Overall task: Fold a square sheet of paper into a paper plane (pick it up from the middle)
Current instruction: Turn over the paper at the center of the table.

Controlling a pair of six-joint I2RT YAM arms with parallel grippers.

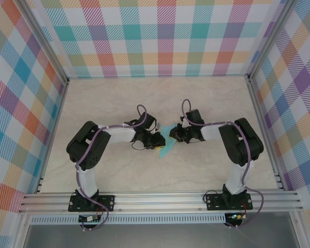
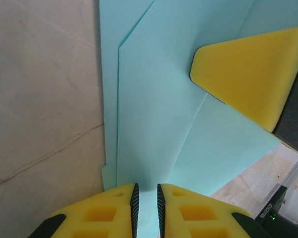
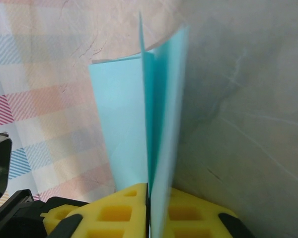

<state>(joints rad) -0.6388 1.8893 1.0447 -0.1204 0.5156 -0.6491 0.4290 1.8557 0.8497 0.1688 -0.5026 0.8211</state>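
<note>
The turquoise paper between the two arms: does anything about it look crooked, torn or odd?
No tear shows. The folded paper, pinched by the right gripper, has layers that fan apart with edges that do not line up, so the fold looks slightly askew.

Pastel plaid walls [image 1: 165, 36] enclose a pale, marble-veined table [image 1: 206, 98] on three sides; a silver aluminium rail [image 1: 160, 199] runs along its near edge under soft, even light
</note>
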